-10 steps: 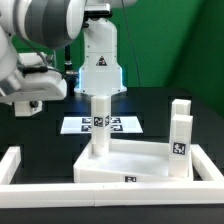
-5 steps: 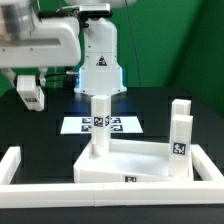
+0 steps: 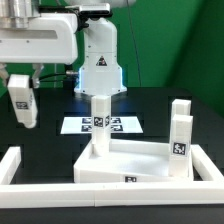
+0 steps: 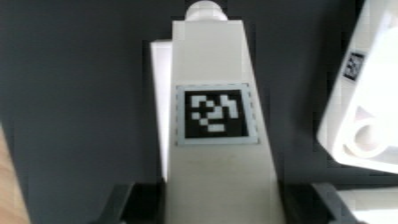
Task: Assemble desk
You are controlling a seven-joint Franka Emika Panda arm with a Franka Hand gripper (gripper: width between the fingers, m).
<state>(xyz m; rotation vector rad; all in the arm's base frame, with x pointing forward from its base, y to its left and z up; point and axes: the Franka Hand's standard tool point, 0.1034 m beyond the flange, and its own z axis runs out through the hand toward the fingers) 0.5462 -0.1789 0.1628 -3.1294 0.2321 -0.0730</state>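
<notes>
My gripper [image 3: 20, 78] hangs at the exterior view's left, above the table, shut on a white leg block [image 3: 22, 105] that points down with a slight tilt. In the wrist view this leg block [image 4: 217, 80] runs out from between the two dark fingers [image 4: 139, 205], its square tag facing the camera, and the gripper [image 4: 226, 212] clamps its near end. The desk's tabletop panel [image 3: 135, 158] lies flat in the middle. One leg block [image 3: 100, 125] stands upright at its far left corner. Two more leg blocks [image 3: 180, 138] stand at its right side.
A low white border wall [image 3: 12, 165] runs along the left, front and right of the work area. The marker board [image 3: 122, 124] lies flat behind the tabletop panel. The robot's white base [image 3: 99, 60] stands at the back. A white edge [image 4: 365, 110] shows beside the held leg.
The arm has swung up. The held leg block has risen higher and turned from a slant to nearly upright. The grip has not changed.
</notes>
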